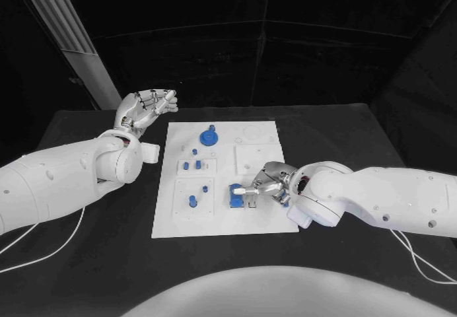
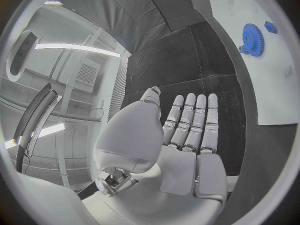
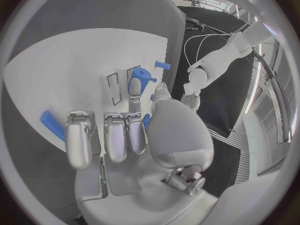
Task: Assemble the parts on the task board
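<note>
The white task board (image 1: 224, 218) lies in the middle of the black table. My right hand (image 1: 269, 184) hovers low over its right middle. Its thumb and a finger close on a blue part (image 1: 235, 195) standing in the board, the same blue part (image 3: 139, 80) that sits at the fingertips of my right hand (image 3: 134, 135) in the right wrist view. A blue gear (image 1: 209, 137) stands near the board's far edge, and it appears as the blue gear (image 2: 252, 39) in the left wrist view. My left hand (image 1: 146, 109) is raised off the board's far left corner, holding nothing, with my left hand (image 2: 187, 130) showing straight fingers.
Small blue pieces (image 1: 194, 164) and another blue piece (image 1: 193, 200) stand in the board's left half. A blue peg (image 3: 162, 65) and a blue bar (image 3: 52, 125) lie on the board (image 3: 69, 70) around my right hand. Bare black table surrounds the board. Cables trail at both front corners.
</note>
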### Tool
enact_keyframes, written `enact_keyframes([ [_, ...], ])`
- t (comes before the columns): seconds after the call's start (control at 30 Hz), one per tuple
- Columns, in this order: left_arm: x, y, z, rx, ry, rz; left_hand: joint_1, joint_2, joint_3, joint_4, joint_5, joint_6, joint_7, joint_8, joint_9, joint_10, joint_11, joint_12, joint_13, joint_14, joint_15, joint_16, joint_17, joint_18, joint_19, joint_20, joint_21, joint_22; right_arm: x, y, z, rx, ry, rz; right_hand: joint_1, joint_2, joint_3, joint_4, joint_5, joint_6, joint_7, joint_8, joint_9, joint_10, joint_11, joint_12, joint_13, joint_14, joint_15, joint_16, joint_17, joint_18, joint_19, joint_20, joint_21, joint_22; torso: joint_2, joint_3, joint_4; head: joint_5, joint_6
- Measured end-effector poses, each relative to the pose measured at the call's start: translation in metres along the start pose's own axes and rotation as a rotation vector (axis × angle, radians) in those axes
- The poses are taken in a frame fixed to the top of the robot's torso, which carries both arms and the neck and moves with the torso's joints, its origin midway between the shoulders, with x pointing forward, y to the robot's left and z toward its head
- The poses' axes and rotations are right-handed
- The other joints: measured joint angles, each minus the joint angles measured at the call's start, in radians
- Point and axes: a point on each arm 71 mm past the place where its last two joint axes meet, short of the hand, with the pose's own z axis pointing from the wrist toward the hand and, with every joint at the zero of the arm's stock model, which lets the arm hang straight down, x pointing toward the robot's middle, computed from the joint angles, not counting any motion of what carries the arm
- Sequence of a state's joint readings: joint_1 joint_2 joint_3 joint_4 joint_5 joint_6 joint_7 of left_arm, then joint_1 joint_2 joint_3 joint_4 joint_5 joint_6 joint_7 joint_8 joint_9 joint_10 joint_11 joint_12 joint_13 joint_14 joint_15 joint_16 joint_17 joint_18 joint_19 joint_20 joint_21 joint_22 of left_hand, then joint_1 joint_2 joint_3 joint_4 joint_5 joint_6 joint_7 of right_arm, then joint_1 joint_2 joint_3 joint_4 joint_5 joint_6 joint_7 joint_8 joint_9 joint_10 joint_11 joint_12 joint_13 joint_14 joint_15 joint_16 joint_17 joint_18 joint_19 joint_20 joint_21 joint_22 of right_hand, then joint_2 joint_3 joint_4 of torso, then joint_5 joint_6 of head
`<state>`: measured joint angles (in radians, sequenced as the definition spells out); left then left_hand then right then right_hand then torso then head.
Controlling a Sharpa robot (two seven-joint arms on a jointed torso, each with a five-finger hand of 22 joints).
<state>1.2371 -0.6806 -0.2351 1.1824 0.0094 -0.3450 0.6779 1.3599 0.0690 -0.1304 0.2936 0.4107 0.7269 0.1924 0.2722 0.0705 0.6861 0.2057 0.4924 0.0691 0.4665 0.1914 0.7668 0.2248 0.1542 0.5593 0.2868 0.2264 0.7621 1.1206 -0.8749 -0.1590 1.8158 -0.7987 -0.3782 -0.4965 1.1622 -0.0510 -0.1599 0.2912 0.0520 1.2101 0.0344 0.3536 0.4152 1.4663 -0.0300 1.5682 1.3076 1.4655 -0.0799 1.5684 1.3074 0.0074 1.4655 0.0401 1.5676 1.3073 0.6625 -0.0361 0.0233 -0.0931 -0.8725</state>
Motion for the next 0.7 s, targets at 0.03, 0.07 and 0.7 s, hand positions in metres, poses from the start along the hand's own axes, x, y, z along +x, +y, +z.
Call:
enact_keyframes([
  [0.03, 0.0, 0.0004, -0.0002, -0.001, 0.0, 0.0, 0.0, 0.0, 0.0, 0.0, 0.0, 0.0, 0.0, 0.0, 0.0, 0.0, 0.0, 0.0, 0.0, 0.0, 0.0, 0.0, 0.0, 0.0, 0.0, 0.0, 0.0, 0.0, -0.0002, -0.0001, -0.0013, -0.003, -0.003, -0.003, 0.005, 0.005, -0.003, -0.002, 0.0, -0.025, -0.005, 0.068, 0.068, -0.001, -0.009, 0.0, 0.0, 0.0, -0.006, 0.0, 0.0, 0.0, 0.001, -0.006, 0.0, 0.0, 0.0, 0.0, 0.0, -0.001, 0.0],
  [0.07, 0.0, 0.0007, -0.0003, -0.001, 0.0, 0.0, 0.0, 0.0, 0.0, 0.0, 0.0, 0.0, 0.0, 0.0, 0.0, 0.0, 0.0, 0.0, 0.0, 0.0, 0.0, 0.0, -0.001, 0.0, 0.0, 0.0, 0.0, 0.0, -0.0003, -0.0002, -0.0021, -0.005, -0.004, -0.006, 0.012, 0.012, -0.003, -0.002, 0.0, -0.063, -0.012, 0.151, 0.154, 0.0, -0.017, 0.0, 0.0, 0.002, -0.017, 0.0, 0.0, 0.0, 0.0, -0.01, 0.0, 0.0, 0.0, 0.0, 0.0, -0.002, 0.0],
  [0.7, 0.0012, 0.0029, -0.0012, -0.005, 0.003, -0.003, 0.0, 0.0, 0.0, 0.0, 0.0, 0.0, 0.0, 0.0, 0.0, 0.0, 0.0, 0.0, 0.0, -0.004, 0.004, 0.0, -0.002, 0.0, 0.0, 0.0, 0.0, 0.0, 0.0049, 0.0013, 0.0017, 0.021, 0.041, -0.112, 0.015, 0.065, -0.031, -0.008, -0.005, -0.183, -0.047, 0.575, 0.615, 0.0, -0.027, 0.0, 0.0, -0.001, -0.025, 0.0, 0.0, 0.0, 0.002, -0.031, 0.0, 0.0, 0.0, -0.0015, 0.0017, -0.008, 0.0],
])
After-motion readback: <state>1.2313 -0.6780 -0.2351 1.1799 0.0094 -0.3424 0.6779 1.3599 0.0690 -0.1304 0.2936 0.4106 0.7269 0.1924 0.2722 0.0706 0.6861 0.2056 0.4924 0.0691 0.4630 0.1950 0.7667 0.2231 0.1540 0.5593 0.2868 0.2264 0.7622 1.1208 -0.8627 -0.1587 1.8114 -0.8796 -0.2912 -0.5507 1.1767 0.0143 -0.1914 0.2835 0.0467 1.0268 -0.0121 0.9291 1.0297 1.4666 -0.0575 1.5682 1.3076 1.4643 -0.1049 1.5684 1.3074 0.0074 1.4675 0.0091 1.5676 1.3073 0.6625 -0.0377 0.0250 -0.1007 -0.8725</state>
